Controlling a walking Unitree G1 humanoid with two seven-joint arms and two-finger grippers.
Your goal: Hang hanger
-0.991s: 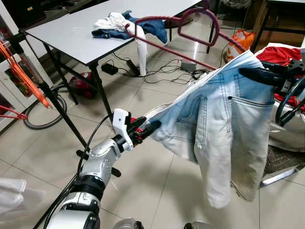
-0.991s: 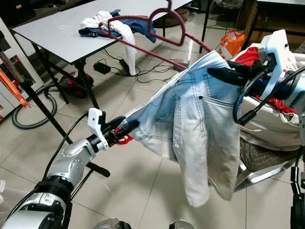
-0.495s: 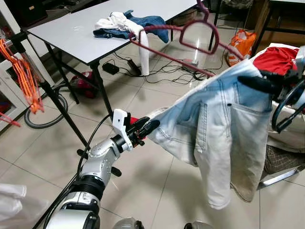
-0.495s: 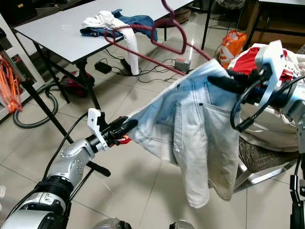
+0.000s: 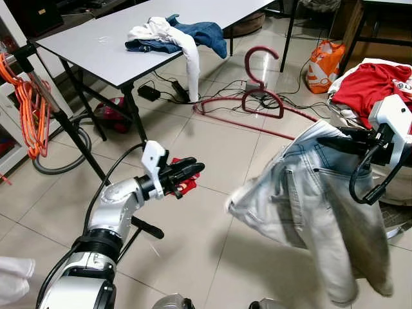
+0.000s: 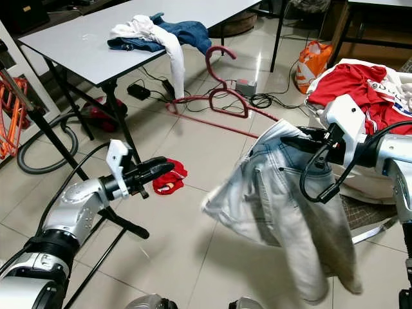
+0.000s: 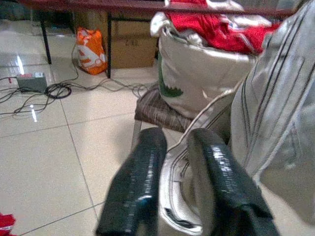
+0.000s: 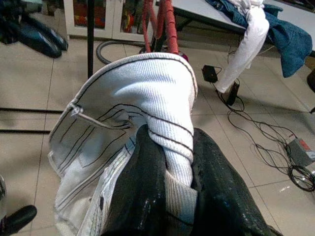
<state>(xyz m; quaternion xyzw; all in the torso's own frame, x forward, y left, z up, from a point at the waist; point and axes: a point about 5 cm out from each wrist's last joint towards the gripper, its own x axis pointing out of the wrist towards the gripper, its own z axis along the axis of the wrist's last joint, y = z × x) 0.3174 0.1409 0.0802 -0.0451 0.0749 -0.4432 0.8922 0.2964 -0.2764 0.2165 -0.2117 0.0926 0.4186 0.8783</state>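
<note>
The dark red hanger [image 5: 248, 103] is held in the air with the jeans at my right gripper, hook upward. Pale blue jeans [image 5: 322, 212] dangle from my right gripper [image 5: 325, 140], which is shut on their waistband; the right wrist view shows the fabric [image 8: 162, 113] pinched between its fingers. My left gripper [image 5: 195, 169] is held out over the floor to the left of the jeans, apart from them. Its fingers [image 7: 138, 187] stand slightly open with nothing between them.
A grey table [image 5: 96, 51] with a heap of clothes [image 5: 174, 32] stands at the back left. Orange hangers [image 5: 35, 112] hang on a rack at far left. A red cloth [image 6: 168, 181] lies on the floor. A basket [image 6: 360, 174] of red laundry is at right.
The jeans have come free of my left gripper and swung down from the right one. The hanger has dropped lower with the jeans, still in the air.
</note>
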